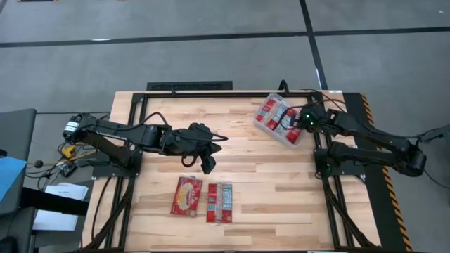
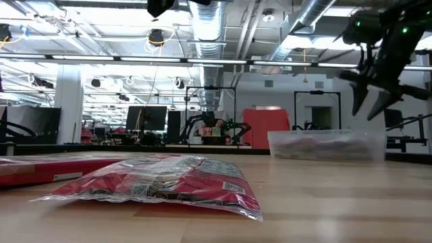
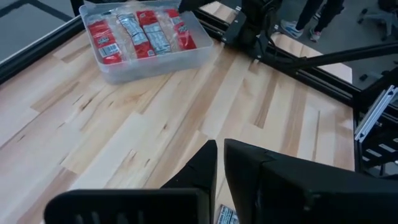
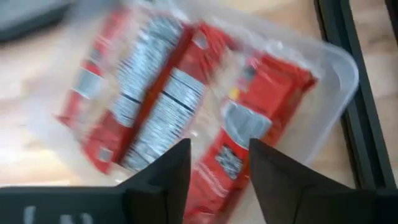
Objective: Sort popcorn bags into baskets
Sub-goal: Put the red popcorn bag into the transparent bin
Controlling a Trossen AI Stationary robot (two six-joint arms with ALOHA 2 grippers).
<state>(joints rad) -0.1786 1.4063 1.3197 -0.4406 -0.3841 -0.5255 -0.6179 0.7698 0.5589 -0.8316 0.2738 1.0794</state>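
Two red popcorn bags lie flat on the near middle of the table: one with a yellow-cream oval (image 1: pixel 188 195), one with light panels (image 1: pixel 219 202); the low view shows one of them up close (image 2: pixel 162 185). The clear plastic basket (image 1: pixel 280 121) sits at the far right and holds several red bags (image 4: pixel 186 106) (image 3: pixel 140 34). My right gripper (image 1: pixel 294 124) (image 2: pixel 370 94) (image 4: pixel 217 165) hangs open above the basket, touching nothing. My left gripper (image 1: pixel 208 167) (image 3: pixel 220 149) hovers shut over the table's middle, just beyond the two loose bags.
A black frame rail (image 1: pixel 211 93) runs along the table's far edge, with side rails (image 1: pixel 325 176) at left and right. Bare wood (image 1: pixel 267 176) lies between the loose bags and the basket. A person's legs (image 3: pixel 311 18) stand beyond the table.
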